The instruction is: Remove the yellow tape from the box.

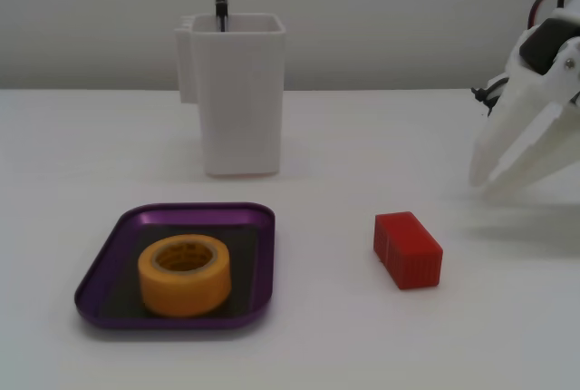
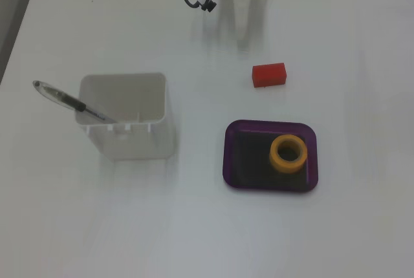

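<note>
I find the yellow tape [image 1: 184, 274] lying flat inside the box [image 1: 104, 259], hollow core upward. My claw [image 1: 483, 180] hangs shut and empty at far right, well away, so nothing is grasped yet.

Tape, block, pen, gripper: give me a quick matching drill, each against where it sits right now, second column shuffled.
Things:
1. tape
2. block
3. pen
4. gripper

Places:
A. standing in the white container
B. on the bare table, between tray and arm
C. lying flat in the purple tray
D. above the table at the right edge of the side-on fixed view, holding nothing

Pairs: 1-C, 2-B, 3-A, 4-D
</note>
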Controlling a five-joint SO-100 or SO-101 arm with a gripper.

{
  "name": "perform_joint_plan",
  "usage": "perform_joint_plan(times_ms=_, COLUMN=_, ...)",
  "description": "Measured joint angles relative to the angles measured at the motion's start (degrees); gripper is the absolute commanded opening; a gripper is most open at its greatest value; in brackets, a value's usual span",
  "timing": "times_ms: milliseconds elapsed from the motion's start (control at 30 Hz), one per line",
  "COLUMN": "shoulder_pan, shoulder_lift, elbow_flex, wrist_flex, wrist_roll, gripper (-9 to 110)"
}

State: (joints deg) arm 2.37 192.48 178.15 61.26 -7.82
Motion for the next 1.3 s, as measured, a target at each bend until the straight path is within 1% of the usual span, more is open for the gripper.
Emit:
perform_joint_plan(times_ms=133, shoulder_pan=0.0, shoulder_lift=0.0, elbow_flex=-3.3, wrist_flex=-0.4, wrist_roll=0.0, gripper=0)
perform_joint_plan(times_ms=267, shoulder_pan=-0.3, shoulder_lift=-0.4, elbow_flex=-14.2, wrist_flex=-0.8, wrist_roll=0.0, gripper=0)
perform_joint_plan(times_ms=367, shoulder_pan=-1.8, shoulder_lift=-4.0, elbow_flex=-22.9, wrist_flex=-1.0, wrist_roll=0.0, gripper=0)
perform_joint_plan(times_ms=500, shoulder_pan=-3.8, shoulder_lift=-19.1, elbow_flex=-32.5, wrist_flex=-1.0, wrist_roll=-1.1, gripper=0)
perform_joint_plan(times_ms=667, shoulder_pan=-8.2, shoulder_lift=-44.9, elbow_flex=-45.5, wrist_flex=-1.1, wrist_roll=-10.5, gripper=0)
perform_joint_plan(times_ms=800, shoulder_pan=-12.0, shoulder_lift=-65.1, elbow_flex=-57.0, wrist_flex=-0.6, wrist_roll=-13.9, gripper=1)
perform_joint_plan(times_ms=867, shoulder_pan=-12.6, shoulder_lift=-74.3, elbow_flex=-63.8, wrist_flex=0.4, wrist_roll=-14.4, gripper=2)
perform_joint_plan(times_ms=1000, shoulder_pan=-12.3, shoulder_lift=-90.4, elbow_flex=-77.0, wrist_flex=1.8, wrist_roll=-14.7, gripper=11)
perform_joint_plan(times_ms=1067, shoulder_pan=-12.4, shoulder_lift=-97.0, elbow_flex=-83.1, wrist_flex=1.8, wrist_roll=-14.7, gripper=13)
perform_joint_plan(times_ms=1300, shoulder_pan=-12.5, shoulder_lift=-114.3, elbow_flex=-101.7, wrist_flex=1.9, wrist_roll=-14.7, gripper=13)
